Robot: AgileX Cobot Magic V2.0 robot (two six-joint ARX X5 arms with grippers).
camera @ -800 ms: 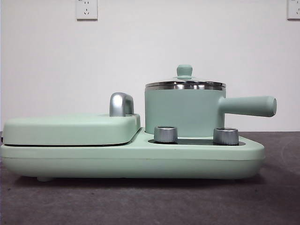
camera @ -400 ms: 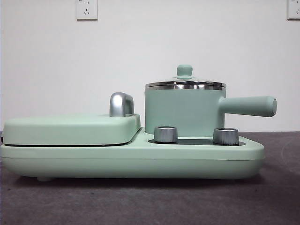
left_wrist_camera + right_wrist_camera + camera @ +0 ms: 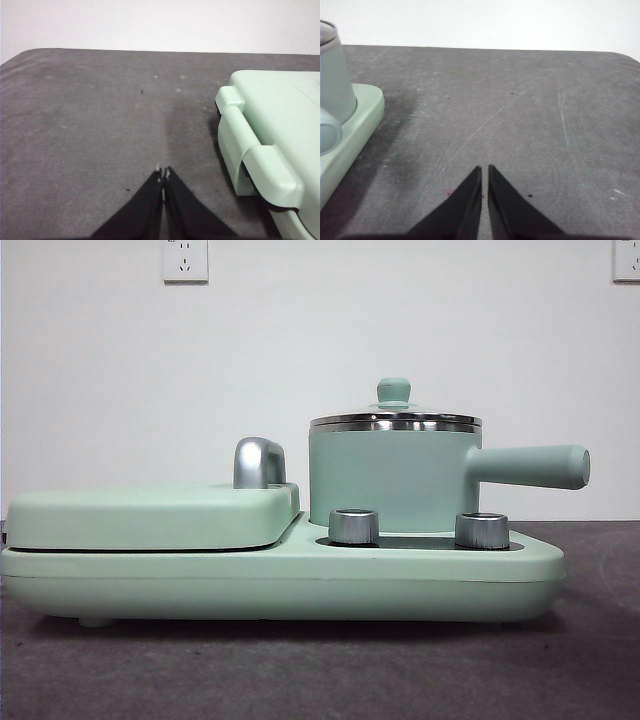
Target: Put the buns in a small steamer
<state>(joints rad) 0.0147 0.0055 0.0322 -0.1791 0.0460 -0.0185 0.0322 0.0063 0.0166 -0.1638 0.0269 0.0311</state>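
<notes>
Right up close in the front view there's just the dark grey tabletop (image 3: 320, 670), then the long mint-green appliance base (image 3: 280, 580) sitting on it, with two silver knobs (image 3: 354, 526) on its near edge. On the left half of that base is the flat hinged grill plate (image 3: 150, 515), lid down, with a chrome handle at its right end. On the right half stands the small steamer (image 3: 394, 475), upright, steel rim on top, glass lid (image 3: 394, 412) on with its green knob, and the long straight handle (image 3: 528, 466) sticking out to the right. Behind all that, a white wall with two outlets (image 3: 185, 260). No buns show up in any of the views. Neither arm is over the appliance. The left pincer (image 3: 162, 172) hangs over bare tabletop, jaws pressed together with nothing between them, and the corner of the grill plate is off to one side of it, near but not touching. The right pincer (image 3: 484, 167) is likewise above bare tabletop, jaws nearly together and holding nothing; the steamer's wall and the base's edge sit well apart from it at the side of that view.
</notes>
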